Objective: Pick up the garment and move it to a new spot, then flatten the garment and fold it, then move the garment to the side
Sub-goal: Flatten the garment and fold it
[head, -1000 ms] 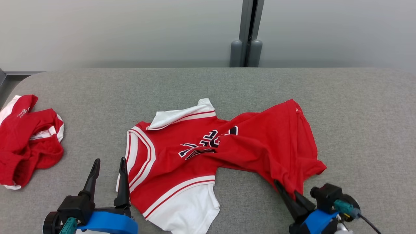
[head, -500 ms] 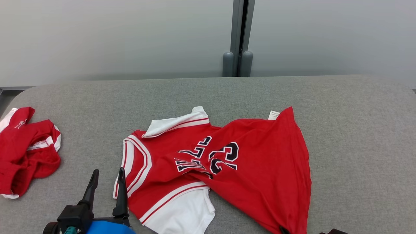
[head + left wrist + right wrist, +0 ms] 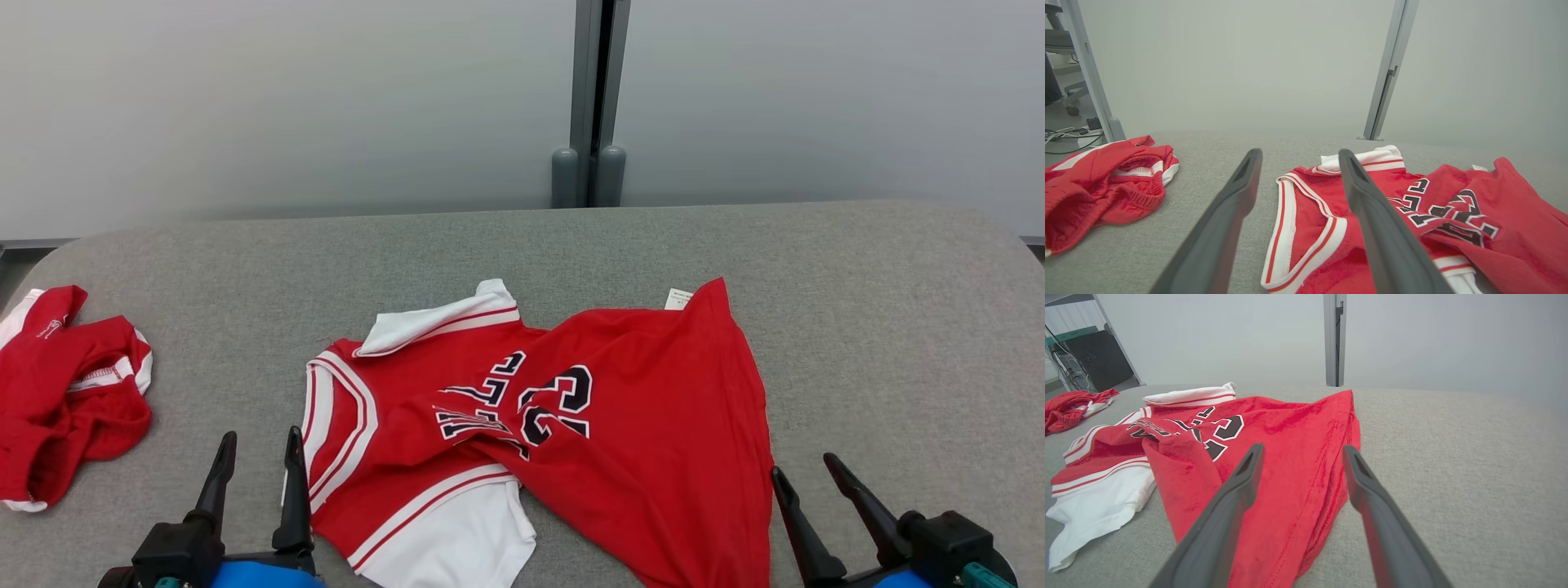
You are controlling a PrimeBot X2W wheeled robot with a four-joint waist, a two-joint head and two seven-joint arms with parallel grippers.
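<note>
As right pincer [image 3: 800, 464] gapes, garment [image 3: 645, 441] lies rumpled

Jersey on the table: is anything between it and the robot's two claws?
Nothing visible is. The left gripper and right gripper, both open, sit right at the side edges of the jersey. The other red clothes lie far off to the left on the table, out of the way.

A grey fabric-covered desk [image 3: 898, 327] with rounded corners stands before pale frosted wall panels [image 3: 245, 98], which are joined by a grey upright post [image 3: 589, 82]. The light is soft and even. An office chair [image 3: 1057, 41] and floor cables [image 3: 1069, 136] lie beyond.
</note>
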